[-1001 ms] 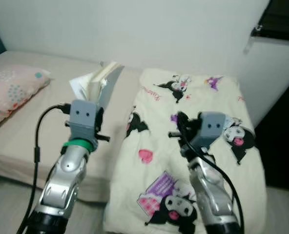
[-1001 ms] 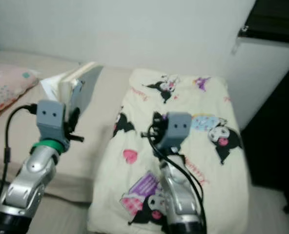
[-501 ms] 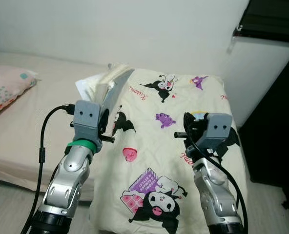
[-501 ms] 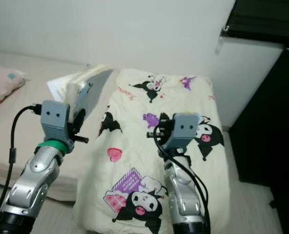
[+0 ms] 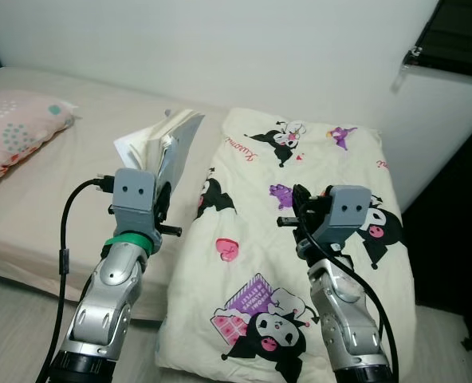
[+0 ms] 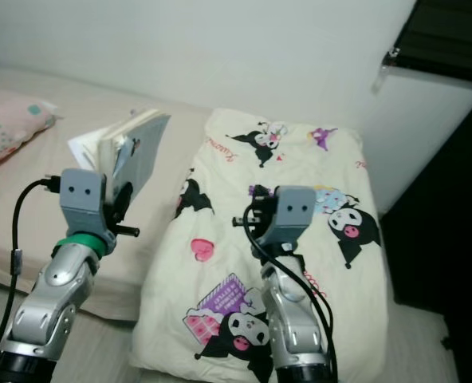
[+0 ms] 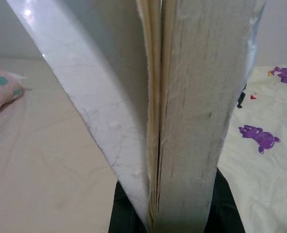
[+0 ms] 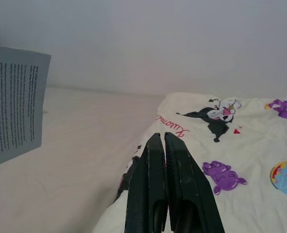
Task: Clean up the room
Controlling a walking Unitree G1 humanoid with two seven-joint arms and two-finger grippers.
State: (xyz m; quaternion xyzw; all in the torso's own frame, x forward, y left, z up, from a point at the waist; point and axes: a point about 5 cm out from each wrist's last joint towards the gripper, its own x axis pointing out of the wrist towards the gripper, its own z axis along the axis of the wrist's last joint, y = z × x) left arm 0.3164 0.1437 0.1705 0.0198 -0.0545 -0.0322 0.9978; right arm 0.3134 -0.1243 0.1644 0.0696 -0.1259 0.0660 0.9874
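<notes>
A thick white book (image 5: 171, 144) stands upright in the air over the bed's edge, my left gripper (image 7: 175, 221) shut on its lower end. Its page edges and glossy cover (image 7: 100, 107) fan slightly apart in the left wrist view. My right gripper (image 8: 161, 145) is shut with nothing in it, held above a cream blanket (image 5: 300, 239) printed with black cartoon characters. A printed page of the book (image 8: 12, 102) shows beside it in the right wrist view.
The beige bed (image 5: 53, 199) runs along the white wall, with a pink patterned pillow (image 5: 17, 136) at its far left. A dark cabinet (image 5: 459, 199) stands at the right. Light floor (image 5: 13, 319) lies before the bed.
The camera has swung back to the left, so the pillow shows more and the dark cabinet less. Both arms hold the same pose, the book still in my left gripper.
</notes>
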